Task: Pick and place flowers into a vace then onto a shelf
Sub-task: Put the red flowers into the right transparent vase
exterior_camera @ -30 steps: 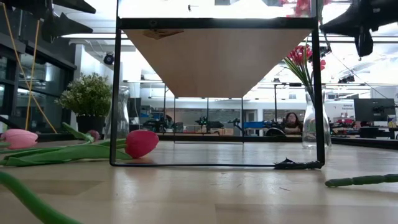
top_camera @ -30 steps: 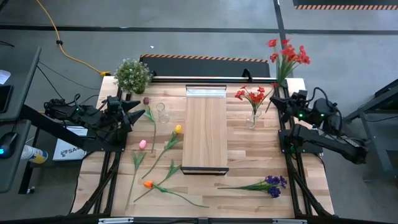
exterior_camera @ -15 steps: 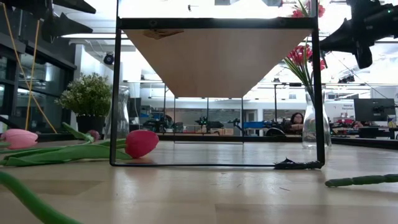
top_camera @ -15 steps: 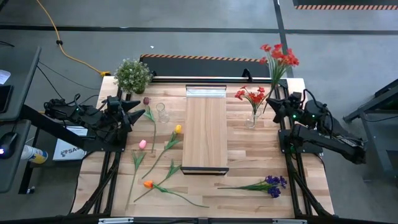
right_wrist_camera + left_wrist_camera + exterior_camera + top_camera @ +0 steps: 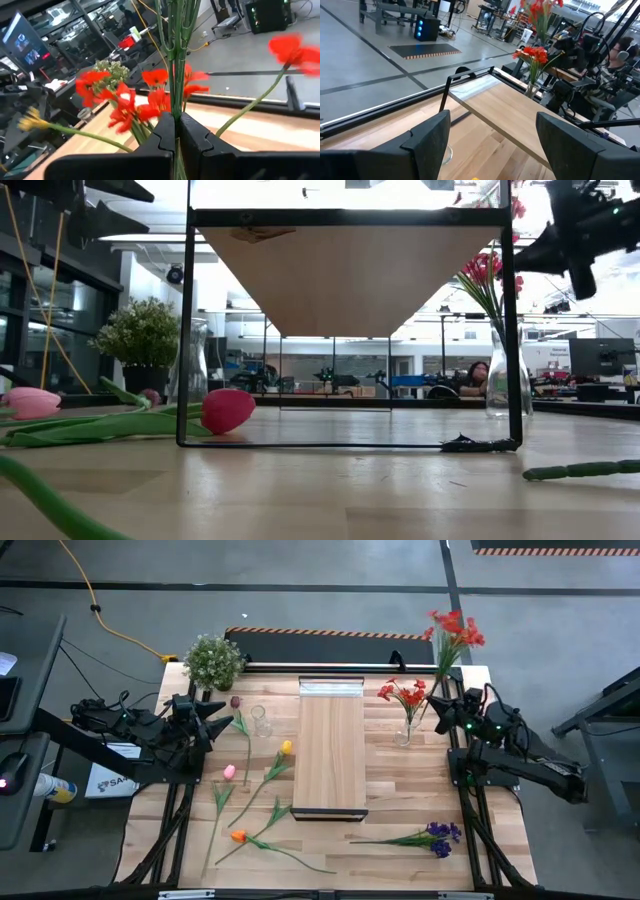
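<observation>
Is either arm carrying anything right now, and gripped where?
The right gripper has its jaws shut on the green stems of a red flower bunch, well below the heads. The left gripper is open and empty.

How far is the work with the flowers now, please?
Done: one red bunch stands in the right glass vase.
In hand: the right gripper is shut on a second red bunch, raised beside that vase.
Left: tulips and the purple flowers lie on the table, the left vase is empty, the shelf is bare. The left gripper waits open.
</observation>
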`<state>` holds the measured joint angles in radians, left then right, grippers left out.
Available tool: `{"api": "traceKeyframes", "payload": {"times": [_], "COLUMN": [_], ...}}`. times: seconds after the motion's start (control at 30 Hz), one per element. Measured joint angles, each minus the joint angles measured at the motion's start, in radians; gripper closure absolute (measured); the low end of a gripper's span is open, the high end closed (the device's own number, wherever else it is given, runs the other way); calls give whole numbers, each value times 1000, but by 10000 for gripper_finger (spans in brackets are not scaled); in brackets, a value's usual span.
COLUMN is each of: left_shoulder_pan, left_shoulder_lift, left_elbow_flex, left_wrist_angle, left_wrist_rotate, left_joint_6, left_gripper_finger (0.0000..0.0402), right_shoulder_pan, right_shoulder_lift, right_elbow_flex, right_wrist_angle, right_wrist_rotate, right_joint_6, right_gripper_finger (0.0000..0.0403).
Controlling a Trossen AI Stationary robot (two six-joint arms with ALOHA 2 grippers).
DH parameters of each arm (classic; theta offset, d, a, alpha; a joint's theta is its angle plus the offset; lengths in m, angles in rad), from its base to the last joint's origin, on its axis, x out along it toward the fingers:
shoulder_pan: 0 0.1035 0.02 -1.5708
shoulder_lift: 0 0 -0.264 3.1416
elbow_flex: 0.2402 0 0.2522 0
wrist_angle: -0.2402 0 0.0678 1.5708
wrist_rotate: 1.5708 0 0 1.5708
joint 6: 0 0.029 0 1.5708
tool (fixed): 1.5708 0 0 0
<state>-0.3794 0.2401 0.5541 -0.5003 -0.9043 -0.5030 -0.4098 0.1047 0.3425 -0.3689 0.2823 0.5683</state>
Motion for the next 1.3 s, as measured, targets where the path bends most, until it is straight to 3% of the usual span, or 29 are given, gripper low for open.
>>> {"api": "traceKeyframes", "payload": {"times": [0.17,0.43,0.93,1.3], "left_shoulder_pan": [0,0,0,0], "left_shoulder_lift": [0,0,0,0], "left_elbow_flex": [0,0,0,0], "left_wrist_angle": [0,0,0,0], "left_wrist_rotate": [0,0,1,1], "left_joint_6": [0,0,0,0], "left_gripper_finger": [76,76,76,76], "right_shoulder_pan": [39,146,378,522], "right_shoulder_lift": [0,0,4,126], "right_elbow_flex": [-63,-65,-64,-64], "right_wrist_angle": [103,44,14,22], "right_wrist_rotate": [45,143,445,604], "right_joint_6": [-21,-52,-93,-33], "right_gripper_finger": [403,403,403,403]}}
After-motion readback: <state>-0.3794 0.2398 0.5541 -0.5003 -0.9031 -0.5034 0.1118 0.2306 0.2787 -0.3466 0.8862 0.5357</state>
